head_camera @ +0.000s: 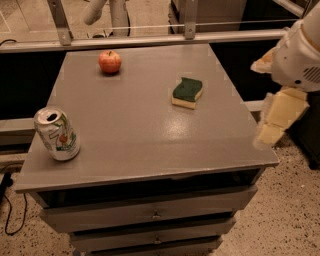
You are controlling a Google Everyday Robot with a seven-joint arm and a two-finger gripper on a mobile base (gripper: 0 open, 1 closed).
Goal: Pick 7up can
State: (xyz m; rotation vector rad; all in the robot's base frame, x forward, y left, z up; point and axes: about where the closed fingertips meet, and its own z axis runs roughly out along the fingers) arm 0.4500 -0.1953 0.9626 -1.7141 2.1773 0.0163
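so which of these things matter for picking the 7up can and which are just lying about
For the job:
- 7up can, upright near the front left corner of the drawer cabinet top
- gripper, off the cabinet's right edge, far from the can

Just lying about:
- red apple, back left
- green and yellow sponge, toward the back right

The gripper [274, 131] hangs blurred just off the table's [150, 130] right edge, its arm [300, 55] cut off at the view's top and right. Far across the table from it, the can's [56, 134] label print is too small to read. Below and left of the gripper, the drawers [150, 239] run out of the bottom edge. Pale tubes [107, 12] beyond the table are cut off at the top, unidentifiable.
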